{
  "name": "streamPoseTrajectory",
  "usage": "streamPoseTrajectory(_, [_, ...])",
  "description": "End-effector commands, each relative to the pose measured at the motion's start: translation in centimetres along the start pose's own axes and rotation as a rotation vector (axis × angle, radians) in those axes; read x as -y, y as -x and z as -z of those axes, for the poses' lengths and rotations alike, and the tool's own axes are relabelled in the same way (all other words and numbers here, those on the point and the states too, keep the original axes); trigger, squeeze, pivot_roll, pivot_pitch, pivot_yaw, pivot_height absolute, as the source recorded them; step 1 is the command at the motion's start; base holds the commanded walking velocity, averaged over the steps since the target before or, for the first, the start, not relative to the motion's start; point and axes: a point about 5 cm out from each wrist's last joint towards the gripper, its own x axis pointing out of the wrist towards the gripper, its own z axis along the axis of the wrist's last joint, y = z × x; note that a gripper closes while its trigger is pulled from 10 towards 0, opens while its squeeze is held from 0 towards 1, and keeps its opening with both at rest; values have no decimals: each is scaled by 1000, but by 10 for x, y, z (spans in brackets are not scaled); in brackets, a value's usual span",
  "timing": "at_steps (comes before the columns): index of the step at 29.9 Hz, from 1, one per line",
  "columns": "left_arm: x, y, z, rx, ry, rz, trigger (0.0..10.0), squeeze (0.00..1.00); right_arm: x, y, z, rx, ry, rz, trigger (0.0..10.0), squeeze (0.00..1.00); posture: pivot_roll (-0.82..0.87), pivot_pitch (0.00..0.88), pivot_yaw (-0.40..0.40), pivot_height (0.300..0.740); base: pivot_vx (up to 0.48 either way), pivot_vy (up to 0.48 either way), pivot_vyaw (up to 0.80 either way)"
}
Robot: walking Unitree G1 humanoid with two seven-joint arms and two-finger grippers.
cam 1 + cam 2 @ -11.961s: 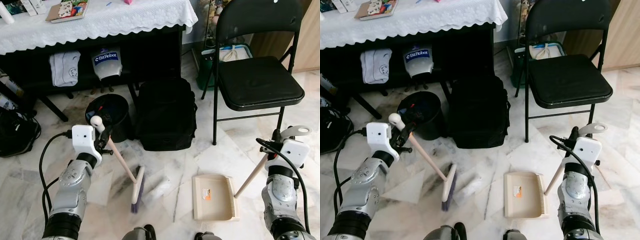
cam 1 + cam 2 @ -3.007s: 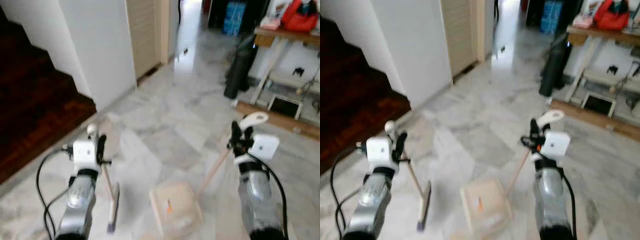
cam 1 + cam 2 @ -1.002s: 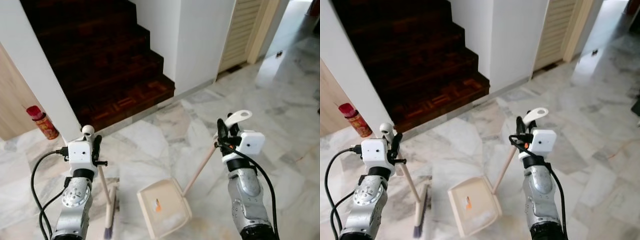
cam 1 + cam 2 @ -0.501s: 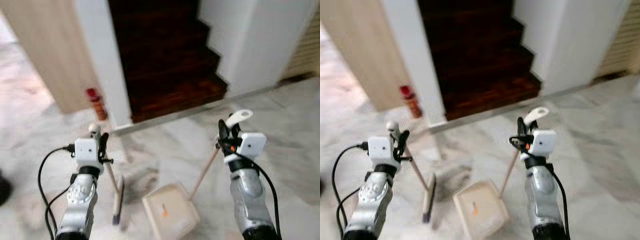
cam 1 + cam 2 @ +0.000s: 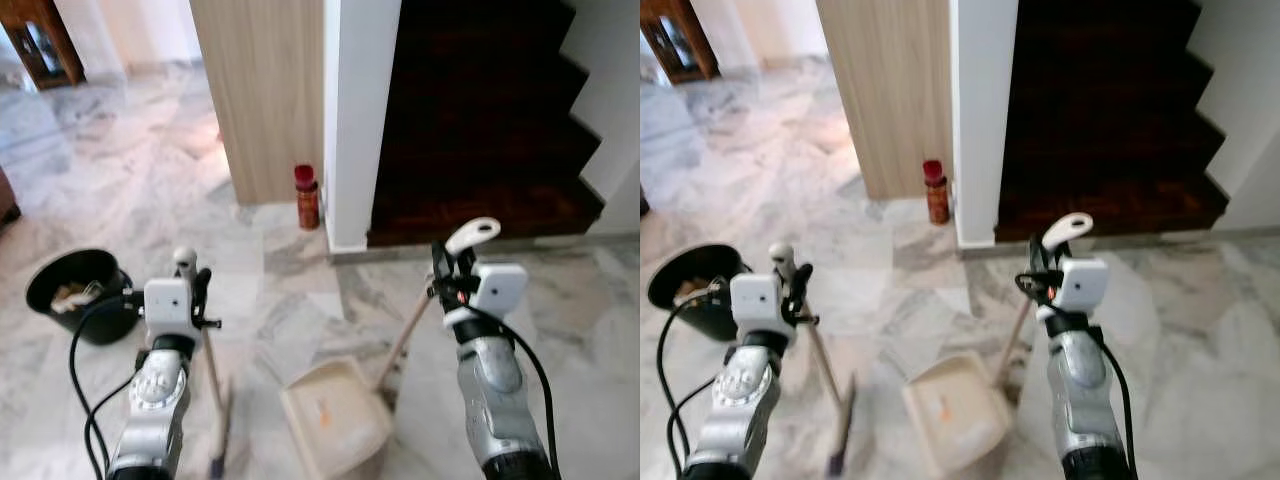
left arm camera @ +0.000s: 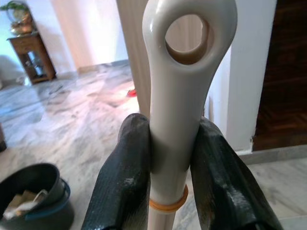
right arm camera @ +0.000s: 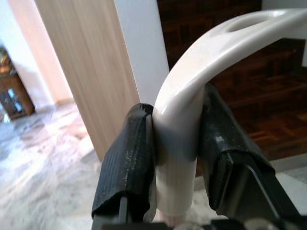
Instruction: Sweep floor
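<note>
Broom gripped in left hand, dustpan in right hand.

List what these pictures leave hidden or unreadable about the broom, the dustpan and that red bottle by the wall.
- Broom head: cut off by the bottom edge in the left eye view, so its bristles and floor contact are unclear.
- Dustpan: its near edge runs off the bottom edge; any dust in it is too blurred to tell.
- Red bottle: its label is too small to read.
- Black bin: contents too small to identify.
</note>
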Motion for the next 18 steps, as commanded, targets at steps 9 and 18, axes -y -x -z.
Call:
streamPoseTrajectory(9, [-3, -3, -10, 41, 1, -9, 10000, 0, -6, -10, -15, 52, -19, 10, 10000, 0, -20, 0, 24, 740, 0, 317, 0])
streamPoseTrajectory(18, [-4, -5, -11, 43, -2, -9, 10000, 0, -6, -13, -17, 51, -26, 21, 10000, 0, -20, 0, 25, 740, 0, 317, 0])
